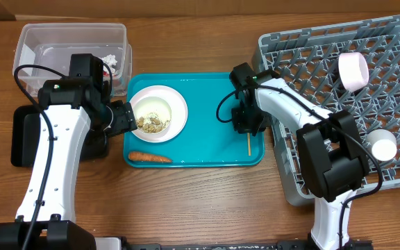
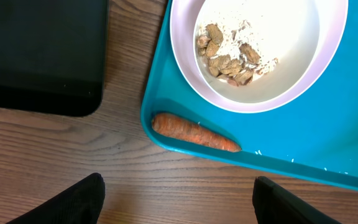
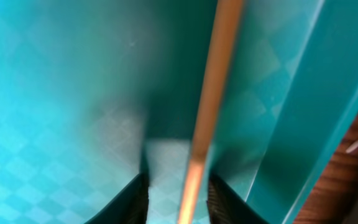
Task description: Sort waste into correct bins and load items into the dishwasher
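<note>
A white bowl (image 1: 174,111) with beige food scraps (image 1: 151,123) sits on the teal tray (image 1: 214,104). An orange carrot (image 1: 149,157) lies in the tray's front left corner. My left gripper (image 1: 121,118) is open and empty over the wood by the tray's left edge; its wrist view shows the carrot (image 2: 194,132), the scraps (image 2: 229,56) and the black tray (image 2: 36,50). My right gripper (image 1: 248,128) is low over the teal tray's right edge. Its fingers (image 3: 178,199) straddle a wooden chopstick (image 3: 213,93), with a gap on the left side.
The clear tub (image 1: 47,38) at the back left holds white tissue (image 1: 110,62). The black tray (image 1: 26,139) lies under my left arm. The grey dish rack (image 1: 311,62) on the right holds a light pink cup (image 1: 353,71) and a white cup (image 1: 381,145).
</note>
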